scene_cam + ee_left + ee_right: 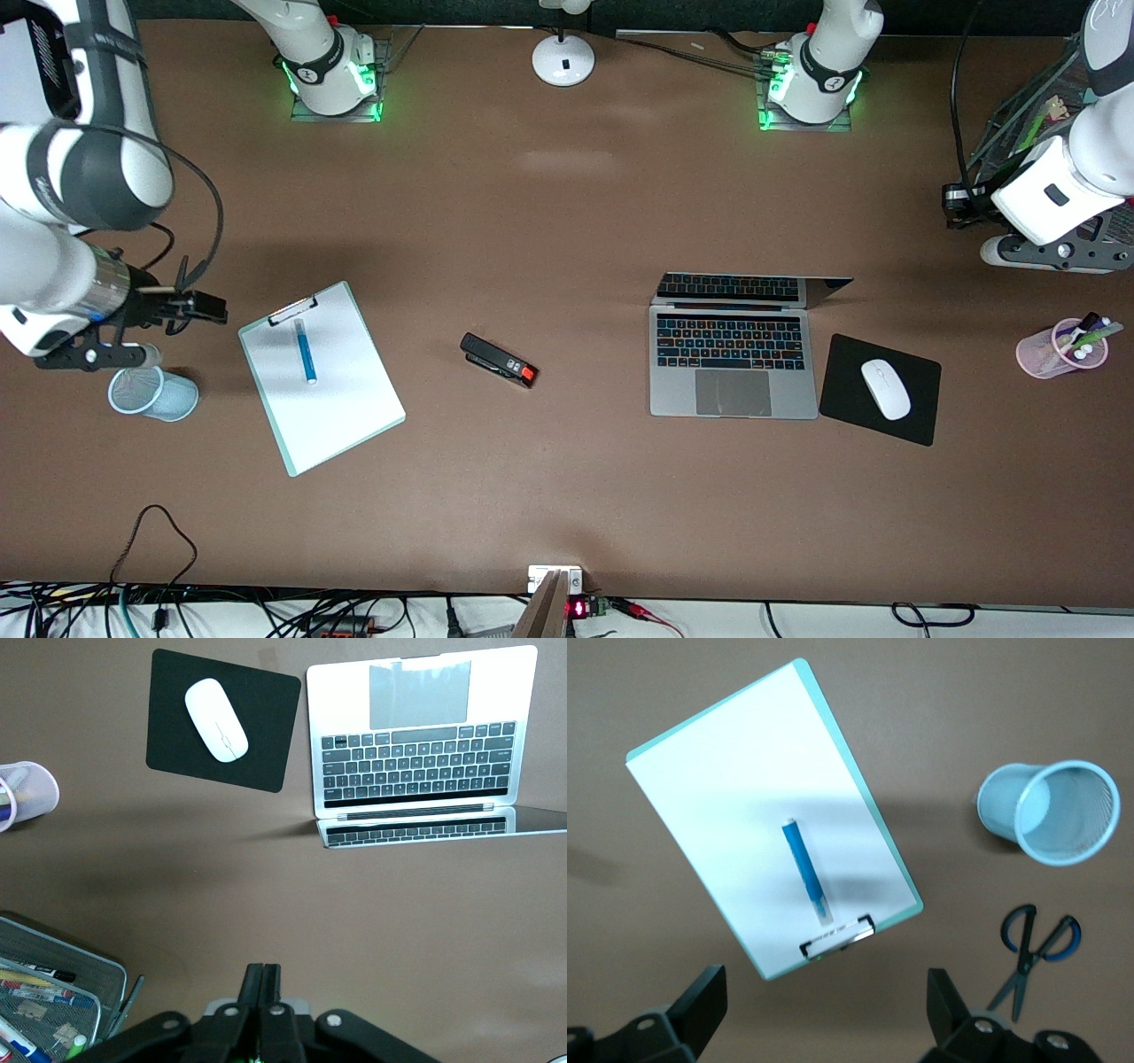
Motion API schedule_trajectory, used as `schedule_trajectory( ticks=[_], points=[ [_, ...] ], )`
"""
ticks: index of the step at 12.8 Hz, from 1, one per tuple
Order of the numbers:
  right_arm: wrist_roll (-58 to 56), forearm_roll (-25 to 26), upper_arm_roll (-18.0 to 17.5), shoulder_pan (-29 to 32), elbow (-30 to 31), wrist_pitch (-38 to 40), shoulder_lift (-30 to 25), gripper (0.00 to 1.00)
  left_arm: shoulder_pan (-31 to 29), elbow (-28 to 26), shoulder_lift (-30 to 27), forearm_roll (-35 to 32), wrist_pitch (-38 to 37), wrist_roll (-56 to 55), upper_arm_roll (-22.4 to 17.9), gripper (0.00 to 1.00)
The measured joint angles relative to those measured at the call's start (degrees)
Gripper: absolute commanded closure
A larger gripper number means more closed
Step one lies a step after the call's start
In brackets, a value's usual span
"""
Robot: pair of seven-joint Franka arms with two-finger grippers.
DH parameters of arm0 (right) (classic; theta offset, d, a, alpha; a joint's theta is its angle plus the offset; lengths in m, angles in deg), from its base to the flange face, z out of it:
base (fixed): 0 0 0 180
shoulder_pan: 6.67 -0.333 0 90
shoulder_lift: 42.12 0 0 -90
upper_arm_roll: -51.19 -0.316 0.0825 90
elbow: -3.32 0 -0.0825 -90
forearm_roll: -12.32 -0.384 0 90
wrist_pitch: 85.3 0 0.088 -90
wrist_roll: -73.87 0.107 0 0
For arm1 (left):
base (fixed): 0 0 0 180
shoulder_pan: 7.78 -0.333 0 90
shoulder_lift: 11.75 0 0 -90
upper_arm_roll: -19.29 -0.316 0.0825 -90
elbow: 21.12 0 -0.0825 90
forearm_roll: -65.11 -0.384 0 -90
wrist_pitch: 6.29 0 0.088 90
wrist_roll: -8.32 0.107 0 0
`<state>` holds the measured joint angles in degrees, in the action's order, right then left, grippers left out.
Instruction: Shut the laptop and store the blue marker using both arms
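**A:** What sits on the table, starting from the right arm's end?

**B:** The right gripper hangs over the table edge above a pale blue mesh cup; its fingers stand wide apart and hold nothing; blue-handled scissors lie near the cup. Next comes a clipboard with white paper; the blue marker lies on the paper, just below the clip. Then a black stapler with an orange tip; then the laptop, open, its lid leaning away from the front camera; beside it a white mouse on a black mouse pad; then a pink cup of mixed markers. The left gripper hovers toward the left arm's end of the table, near a wire desk tray; its fingers are pressed together, empty.

**A:** How should the work in hand go?

**B:** As I judge it, neither job has begun. Closed fingers suit the lid; the left arm should reach the lid's top edge and push it down gently with the fingertips; slowly, so the laptop does not slide. The right arm should descend straight over the marker's middle, fingers across its barrel; grip firmly, because a round barrel on smooth paper may roll. The mesh cup looks the likely store.
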<state>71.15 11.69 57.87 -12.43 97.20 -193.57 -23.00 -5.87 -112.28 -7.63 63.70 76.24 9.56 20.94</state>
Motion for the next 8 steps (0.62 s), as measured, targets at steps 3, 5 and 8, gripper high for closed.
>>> schedule_trajectory(
  ticks=[3,5,8],
  points=[
    [0.0,0.0,0.0,-0.2,5.3,-11.5,1.8,0.0,0.3,-0.2,0.2,4.6,-0.3,-0.2,1.3,1.0],
    [0.0,0.0,-0.1,-0.4,10.2,-21.7,2.9,0.0,0.4,-1.3,0.6,8.3,0.2,-2.0,2.9,1.0],
    [0.0,0.0,-0.9,-1.5,12.4,-27.8,5.4,0.0,0.5,-5.8,1.3,10.8,6.6,-7.3,8.5,1.0]
  ],
)
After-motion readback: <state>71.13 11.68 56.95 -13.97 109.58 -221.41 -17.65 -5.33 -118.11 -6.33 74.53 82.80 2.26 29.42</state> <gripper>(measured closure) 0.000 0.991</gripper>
